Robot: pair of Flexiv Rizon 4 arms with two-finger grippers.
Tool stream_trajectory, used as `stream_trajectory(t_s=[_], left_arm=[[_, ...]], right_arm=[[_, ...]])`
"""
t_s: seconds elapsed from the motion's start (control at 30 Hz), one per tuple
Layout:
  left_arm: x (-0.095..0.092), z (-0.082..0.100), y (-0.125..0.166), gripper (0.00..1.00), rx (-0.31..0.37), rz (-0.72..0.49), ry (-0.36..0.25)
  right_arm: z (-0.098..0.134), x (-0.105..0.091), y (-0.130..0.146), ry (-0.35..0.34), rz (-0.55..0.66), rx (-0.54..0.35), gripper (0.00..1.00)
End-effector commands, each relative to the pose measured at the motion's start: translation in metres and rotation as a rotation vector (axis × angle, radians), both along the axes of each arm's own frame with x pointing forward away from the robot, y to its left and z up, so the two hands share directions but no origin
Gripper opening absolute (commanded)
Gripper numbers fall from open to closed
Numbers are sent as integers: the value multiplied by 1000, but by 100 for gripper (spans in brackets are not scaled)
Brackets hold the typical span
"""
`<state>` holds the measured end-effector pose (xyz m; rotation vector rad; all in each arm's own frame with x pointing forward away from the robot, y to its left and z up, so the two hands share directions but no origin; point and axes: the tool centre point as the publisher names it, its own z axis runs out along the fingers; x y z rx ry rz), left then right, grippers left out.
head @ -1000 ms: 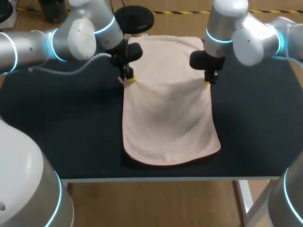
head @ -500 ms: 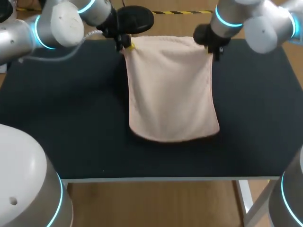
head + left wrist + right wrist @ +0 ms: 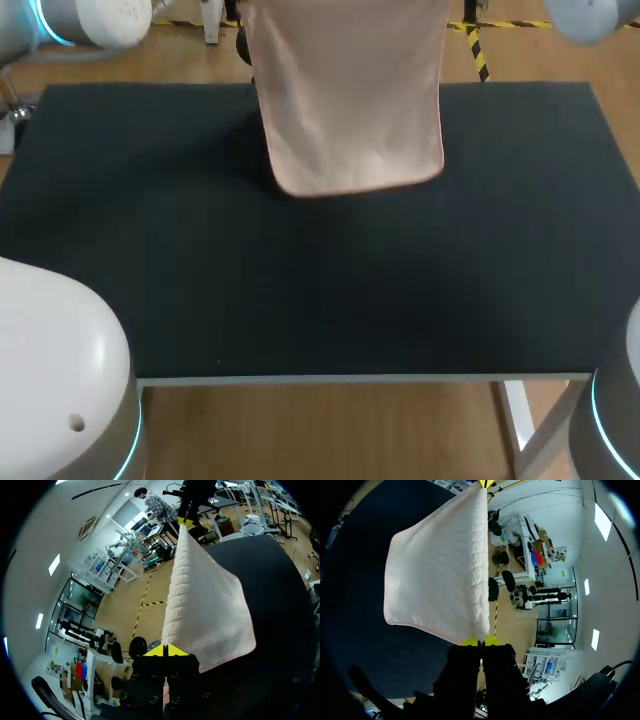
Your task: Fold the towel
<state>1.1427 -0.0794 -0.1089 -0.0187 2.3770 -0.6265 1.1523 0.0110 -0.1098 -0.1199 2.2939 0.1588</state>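
The pale pink towel (image 3: 350,100) hangs as a flat sheet over the far part of the black table (image 3: 300,290), stretched between its two upper corners. In the head view both grippers are above the picture's edge; only parts of my left arm (image 3: 90,18) and right arm (image 3: 590,15) show. My left gripper (image 3: 166,651) is shut on one upper corner of the towel (image 3: 205,610). My right gripper (image 3: 481,641) is shut on the other corner, and the towel (image 3: 440,575) runs from it to the left gripper's yellow tip. I cannot tell whether the lower hem touches the table.
The black table top reaches from the hanging towel to the front edge (image 3: 360,378). Nothing else lies on it.
Both grippers rose and moved toward the far edge, carrying the towel's corners. The towel came off the table's middle and now hangs from them.
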Motion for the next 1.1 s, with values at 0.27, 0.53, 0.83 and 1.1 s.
stream_trajectory(t_s=[0.27, 0.53, 0.83, 1.1], left_arm=[[-1, 96, 12, 0, 30, 10, -176], [-32, 68, 18, 0, 44, -11, -93], [-102, -6, 17, 0, 38, -55, 143], [-165, -27, 19, 0, 29, -95, 266]], right_arm=[[89, -18, 9, -166, 12, 48, 0], [67, -44, 11, -114, 45, 34, 0], [-5, -99, 13, 95, 77, 17, 0], [-34, -145, 15, 221, 98, 29, 0]])
